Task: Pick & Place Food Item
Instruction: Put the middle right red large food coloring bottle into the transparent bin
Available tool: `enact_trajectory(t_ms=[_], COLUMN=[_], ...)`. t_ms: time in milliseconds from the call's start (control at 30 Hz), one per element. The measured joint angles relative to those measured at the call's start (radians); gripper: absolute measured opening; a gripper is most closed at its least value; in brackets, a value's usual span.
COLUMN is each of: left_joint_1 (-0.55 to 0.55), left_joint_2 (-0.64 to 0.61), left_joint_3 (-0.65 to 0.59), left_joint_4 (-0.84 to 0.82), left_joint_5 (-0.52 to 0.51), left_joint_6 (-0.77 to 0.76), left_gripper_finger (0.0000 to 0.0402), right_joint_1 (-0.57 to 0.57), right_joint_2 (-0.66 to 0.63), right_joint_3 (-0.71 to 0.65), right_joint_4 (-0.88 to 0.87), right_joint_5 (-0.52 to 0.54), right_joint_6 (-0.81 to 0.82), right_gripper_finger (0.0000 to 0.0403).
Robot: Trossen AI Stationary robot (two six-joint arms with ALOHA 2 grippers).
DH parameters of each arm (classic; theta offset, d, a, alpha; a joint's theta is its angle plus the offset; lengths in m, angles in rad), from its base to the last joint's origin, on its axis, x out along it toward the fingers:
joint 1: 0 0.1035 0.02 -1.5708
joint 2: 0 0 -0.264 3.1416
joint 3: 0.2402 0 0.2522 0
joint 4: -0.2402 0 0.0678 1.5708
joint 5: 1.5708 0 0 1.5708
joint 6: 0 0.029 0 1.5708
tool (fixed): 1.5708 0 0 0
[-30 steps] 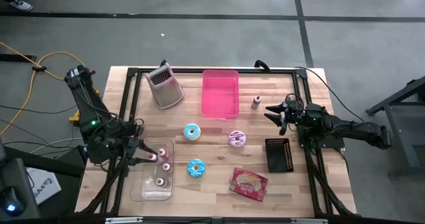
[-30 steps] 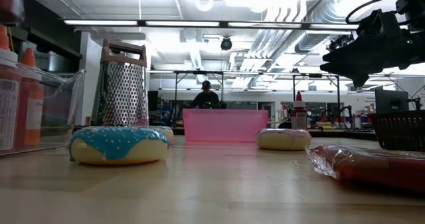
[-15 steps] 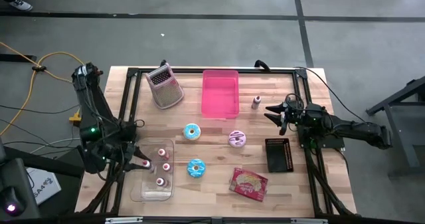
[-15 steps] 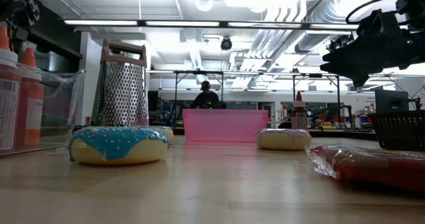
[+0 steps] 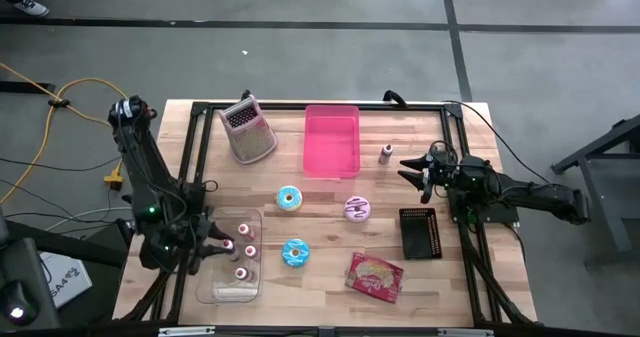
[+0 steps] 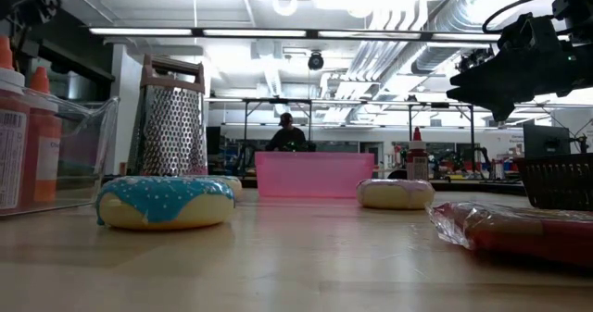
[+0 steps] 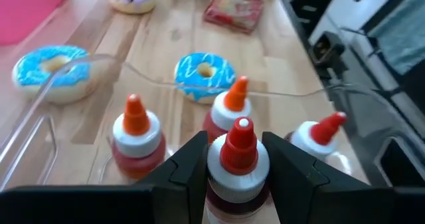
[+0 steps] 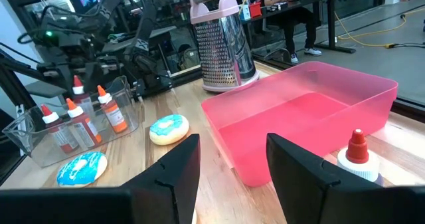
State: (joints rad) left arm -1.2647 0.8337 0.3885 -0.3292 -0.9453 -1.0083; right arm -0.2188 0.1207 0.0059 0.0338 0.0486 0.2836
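Two arms work at a wooden bench (image 5: 330,287). Left tool (image 7: 236,159), at the clear bin (image 5: 232,289) near the left edge, clenches a red-capped sauce bottle (image 7: 238,159). Right tool (image 8: 232,159) hovers released by the far pink tub (image 5: 331,140).

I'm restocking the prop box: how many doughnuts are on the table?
3: a blue doughnut mid-table, a pink doughnut to its right, another blue-iced one beside the clear bin. None seem hidden.
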Motion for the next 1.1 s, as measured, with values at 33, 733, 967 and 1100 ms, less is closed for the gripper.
enact_trajectory(t_ms=[33, 733, 967, 1100], left_joint_1=[0.008, 0.041, 0.041, 0.041], left_joint_2=[0.015, 0.134, 0.134, 0.134], left_joint_3=[0.000, 0.000, 0.000, 0.000], left_joint_4=[0.001, 0.000, 0.001, 0.004], left_joint_5=[0.000, 0.011, 0.011, 0.007], left_joint_6=[-0.017, -0.152, -0.152, -0.152], left_gripper_finger=[0.0122, 0.0122, 0.0140, 0.0149], right_joint_1=[0.000, 0.000, 0.000, 0.000], right_joint_2=[0.000, 0.000, 0.000, 0.000], right_joint_3=[0.000, 0.000, 0.000, 0.000], right_joint_4=[0.000, 0.000, 0.000, 0.000], right_joint_5=[0.000, 0.000, 0.000, 0.000], right_joint_6=[0.000, 0.000, 0.000, 0.000], right_gripper_finger=[0.0160, 0.0160, 0.0160, 0.0160])
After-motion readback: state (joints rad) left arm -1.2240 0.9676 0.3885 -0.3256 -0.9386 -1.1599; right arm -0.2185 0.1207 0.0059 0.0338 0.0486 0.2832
